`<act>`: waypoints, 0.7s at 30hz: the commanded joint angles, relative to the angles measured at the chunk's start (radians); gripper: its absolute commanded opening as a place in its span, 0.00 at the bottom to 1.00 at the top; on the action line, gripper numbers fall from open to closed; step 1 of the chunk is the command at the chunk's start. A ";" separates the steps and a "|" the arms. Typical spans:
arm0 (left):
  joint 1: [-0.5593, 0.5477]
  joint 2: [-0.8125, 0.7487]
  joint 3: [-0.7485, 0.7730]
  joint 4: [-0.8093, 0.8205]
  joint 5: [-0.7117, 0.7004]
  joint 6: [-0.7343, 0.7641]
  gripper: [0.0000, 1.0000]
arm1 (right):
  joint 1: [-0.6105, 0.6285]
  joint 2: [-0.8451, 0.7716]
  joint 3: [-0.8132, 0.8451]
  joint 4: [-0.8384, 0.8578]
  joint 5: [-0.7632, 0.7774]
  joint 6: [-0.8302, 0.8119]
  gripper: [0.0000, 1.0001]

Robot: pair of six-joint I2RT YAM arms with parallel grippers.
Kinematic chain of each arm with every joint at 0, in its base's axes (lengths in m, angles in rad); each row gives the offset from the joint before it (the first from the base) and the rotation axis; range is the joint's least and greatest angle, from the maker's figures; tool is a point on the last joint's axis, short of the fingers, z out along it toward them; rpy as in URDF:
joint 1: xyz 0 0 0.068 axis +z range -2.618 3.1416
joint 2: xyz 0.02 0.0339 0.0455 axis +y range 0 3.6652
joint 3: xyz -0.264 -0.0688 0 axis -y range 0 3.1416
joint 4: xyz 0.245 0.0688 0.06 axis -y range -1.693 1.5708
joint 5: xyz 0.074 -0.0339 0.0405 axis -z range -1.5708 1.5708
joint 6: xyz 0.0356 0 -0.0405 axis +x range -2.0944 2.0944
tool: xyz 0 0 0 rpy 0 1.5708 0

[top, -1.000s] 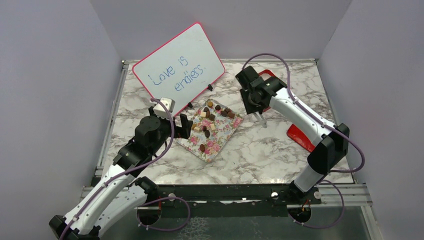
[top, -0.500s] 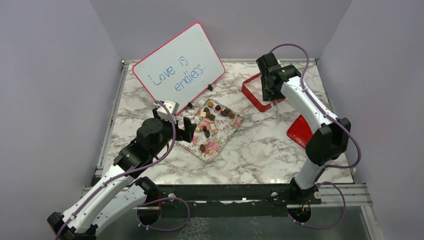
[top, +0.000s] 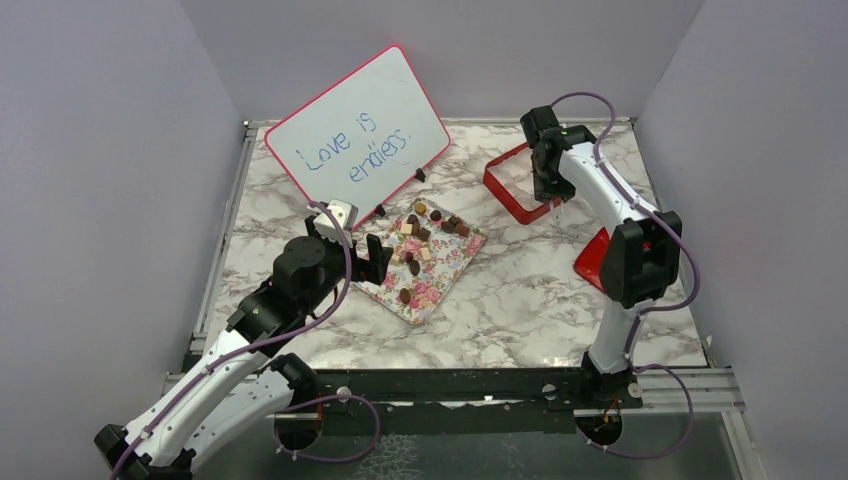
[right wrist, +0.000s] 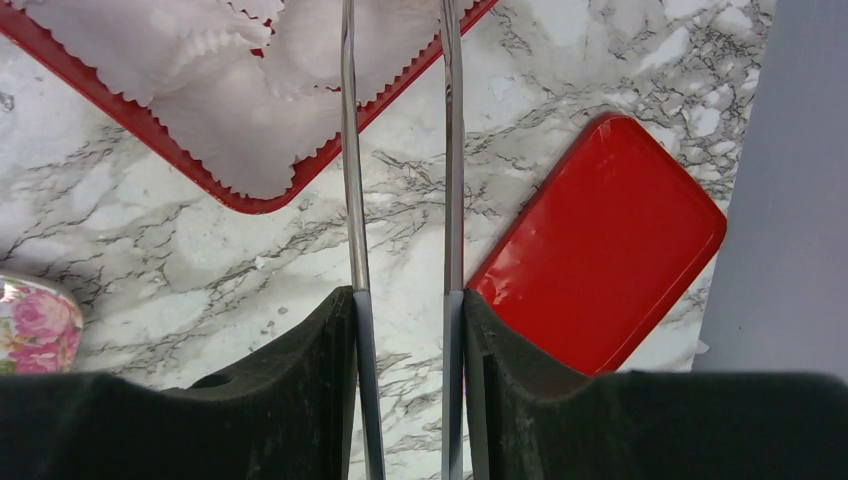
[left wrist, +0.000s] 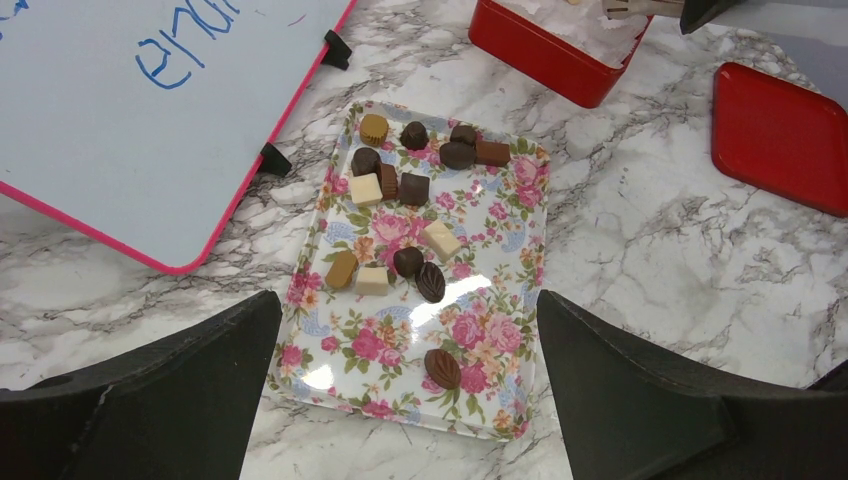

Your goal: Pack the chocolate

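Note:
Several chocolate pieces (top: 421, 236), dark, mid-brown and cream, lie on the floral tray (top: 441, 276), mostly at its far end; they also show in the left wrist view (left wrist: 410, 188). My left gripper (top: 376, 255) is open and empty, its jaws spread on either side of the tray's near end (left wrist: 400, 350). My right gripper (top: 548, 190) is shut on metal tongs (right wrist: 350, 150) and hangs over the near edge of the red box (top: 503, 187). The box is lined with white paper (right wrist: 230, 90). The tong tips run out of the right wrist view.
A whiteboard (top: 355, 130) with a pink rim and the words "Love is endless" leans at the back left, close to the tray. The red lid (top: 598, 266) lies on the marble table to the right, by the right arm. Grey walls enclose the table.
My right arm has swung from beside the tray to the back right and now holds the tongs over the red box. My left gripper has edged a little toward the tray.

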 commanded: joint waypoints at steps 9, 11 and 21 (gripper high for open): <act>-0.009 -0.013 -0.007 0.007 -0.018 0.010 0.99 | -0.028 0.042 0.039 0.051 0.057 -0.018 0.39; -0.009 -0.011 -0.007 0.007 -0.018 0.009 0.99 | -0.033 0.042 0.039 0.058 0.061 -0.023 0.39; -0.010 -0.011 -0.006 0.004 -0.020 0.009 0.99 | -0.056 0.052 0.050 0.068 0.057 -0.043 0.42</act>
